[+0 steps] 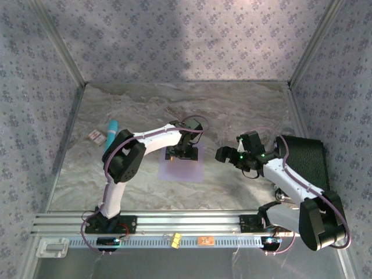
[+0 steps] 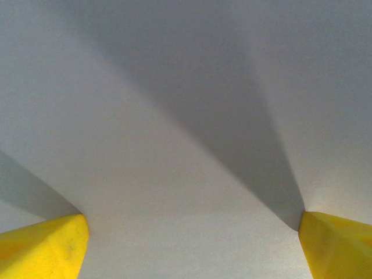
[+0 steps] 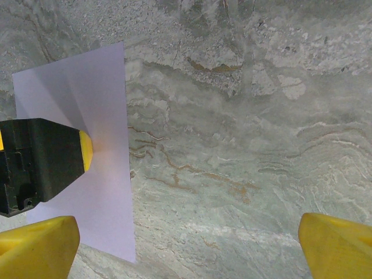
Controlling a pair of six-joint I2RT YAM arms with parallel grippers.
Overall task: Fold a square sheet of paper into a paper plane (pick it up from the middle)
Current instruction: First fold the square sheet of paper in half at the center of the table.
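Observation:
The square sheet of paper (image 1: 181, 170) lies flat and unfolded on the marble table, lavender and unmarked. My left gripper (image 1: 182, 153) points down over its far half, jaws wide open. In the left wrist view the sheet (image 2: 174, 116) spreads under the camera and the gripper (image 2: 195, 247) has its yellow fingertips (image 2: 46, 247) at or just above the paper, each shadow meeting its tip. My right gripper (image 1: 224, 154) hovers open to the right of the sheet, over bare table. In the right wrist view that gripper (image 3: 189, 247) holds nothing, and the sheet (image 3: 99, 197) lies at the left under the left gripper's finger (image 3: 40, 165).
A teal cylinder (image 1: 110, 133) and a small card (image 1: 96, 137) lie at the table's left. A black mat (image 1: 305, 158) sits at the right edge. An aluminium rail (image 1: 186, 224) runs along the near edge, and patterned walls (image 1: 35, 87) enclose the table.

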